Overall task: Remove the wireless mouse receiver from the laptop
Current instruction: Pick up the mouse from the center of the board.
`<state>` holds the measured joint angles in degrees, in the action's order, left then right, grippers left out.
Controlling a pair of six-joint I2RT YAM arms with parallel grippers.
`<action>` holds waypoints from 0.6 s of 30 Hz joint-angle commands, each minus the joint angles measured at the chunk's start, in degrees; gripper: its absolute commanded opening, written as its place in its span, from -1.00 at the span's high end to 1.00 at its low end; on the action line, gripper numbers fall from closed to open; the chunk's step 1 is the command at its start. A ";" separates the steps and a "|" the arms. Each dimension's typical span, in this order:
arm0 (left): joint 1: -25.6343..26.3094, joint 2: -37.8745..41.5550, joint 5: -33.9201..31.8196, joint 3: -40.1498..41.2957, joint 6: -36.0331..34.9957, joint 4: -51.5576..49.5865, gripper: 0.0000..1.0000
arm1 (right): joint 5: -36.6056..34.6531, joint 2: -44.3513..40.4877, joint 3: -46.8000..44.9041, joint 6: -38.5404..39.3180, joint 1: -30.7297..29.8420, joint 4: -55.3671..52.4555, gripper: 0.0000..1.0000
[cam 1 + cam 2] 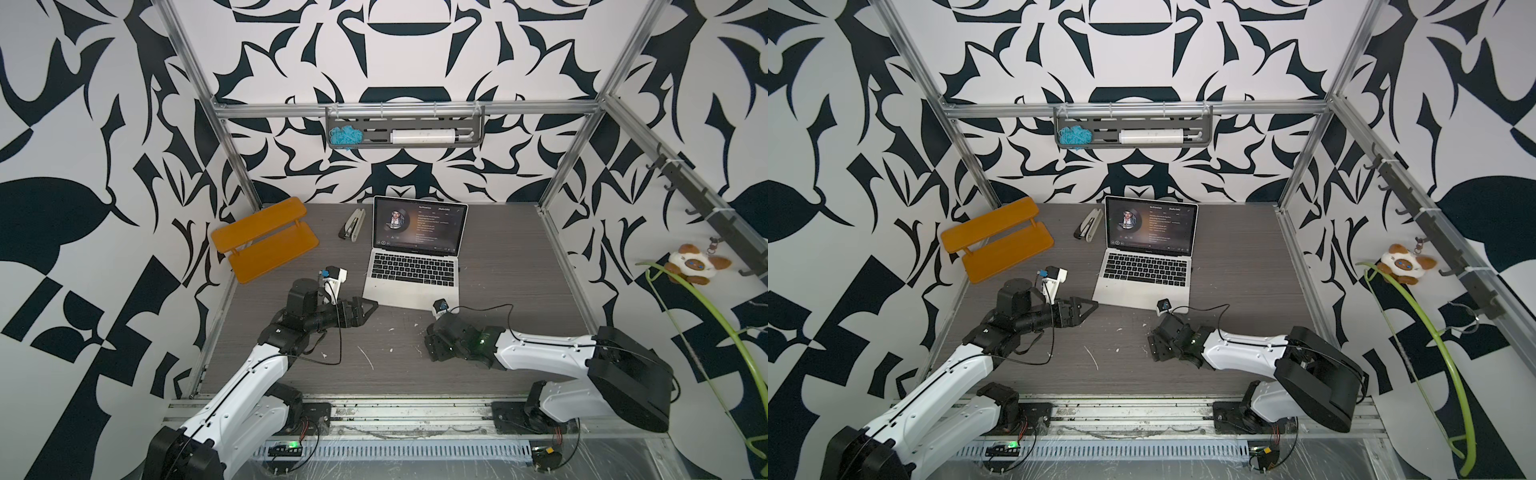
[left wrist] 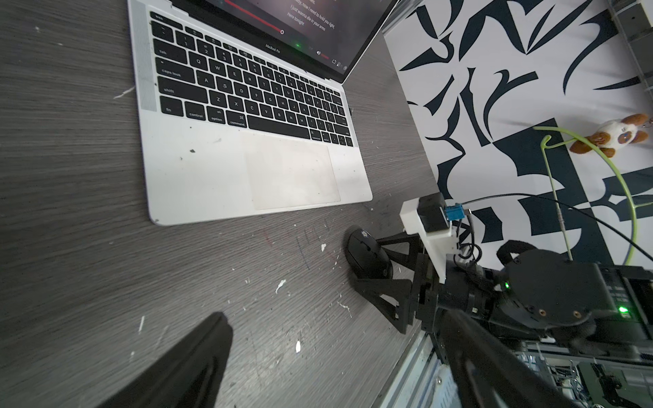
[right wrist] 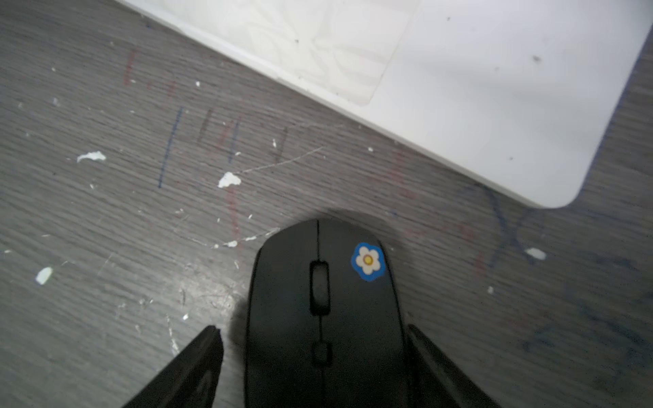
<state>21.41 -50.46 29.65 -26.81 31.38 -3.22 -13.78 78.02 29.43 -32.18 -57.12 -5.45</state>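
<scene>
Since the receiver is a tiny plug, neither top view shows it. The laptop (image 1: 411, 274) stands open at mid-surface with its screen lit, and its side edges are too small here to show any port. The left claw (image 1: 368, 313) hangs just off the laptop's near left corner, its fingers spread wide and empty. I judge this a waiting pose with a clear line to that side edge. The right claw (image 1: 432, 343) lies low just before the near right corner, and from above its fingers are hard to tell from its body.

From the left wrist, the laptop's keyboard, trackpad and left edge show, yet no plug stands out along that edge. I cannot tell whether it sits there or on the far side. Across the surface (image 2: 70, 176), the right claw's fingers flank a black mouse (image 2: 367, 259), one on each side.

From the right wrist, the mouse, marked by a flower sticker (image 3: 368, 261), fills the space between the two fingers (image 3: 198, 364). One lies against or just beside its flank and the other leaves a sliver of space, so the claw is spread around the mouse, not squeezing it. Straddling it this way probably serves to shift or steady the mouse near the laptop's corner. The receiver is not seen here either.
</scene>
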 commanded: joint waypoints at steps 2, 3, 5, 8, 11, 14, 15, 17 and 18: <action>0.12 0.69 0.93 1.27 0.09 0.34 -0.98 | -0.49 0.10 -2.32 -4.03 -1.21 -0.49 -0.57; 0.12 0.72 0.94 1.21 0.09 0.15 -0.99 | -0.86 0.20 -2.32 -4.17 -1.32 -0.59 -0.48; 0.12 0.88 0.85 1.15 0.00 -0.10 -0.99 | -1.27 0.24 -2.12 -4.38 -1.32 -0.82 -0.28; 0.12 1.06 0.61 0.84 0.00 -0.46 -0.99 | -1.42 -0.09 -1.51 -4.21 -1.32 -1.71 0.15; 0.12 1.15 0.49 -0.01 -0.17 -1.09 -0.99 | -0.84 -2.42 0.23 -3.32 -1.32 -4.07 0.21; 0.12 0.90 0.84 -2.97 -0.93 -2.58 -0.99 | 1.66 -7.19 3.47 -0.70 -1.32 -6.04 0.27; 0.12 0.64 0.85 -4.49 -1.38 -3.74 -0.99 | 2.92 -9.55 5.29 1.16 -0.93 -6.87 0.26; 0.12 -0.42 0.67 -8.35 -2.52 -6.38 -0.99 | 10.36 -11.88 9.63 4.62 1.23 -8.31 0.27; 0.12 -1.27 1.09 -10.72 -3.03 -7.89 -0.99 | 14.27 -12.76 12.09 6.06 2.74 -8.75 0.28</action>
<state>21.41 -50.87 29.69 -31.68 30.65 -7.79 -8.34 69.28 33.65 -31.35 -56.62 -13.74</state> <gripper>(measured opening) 0.992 0.602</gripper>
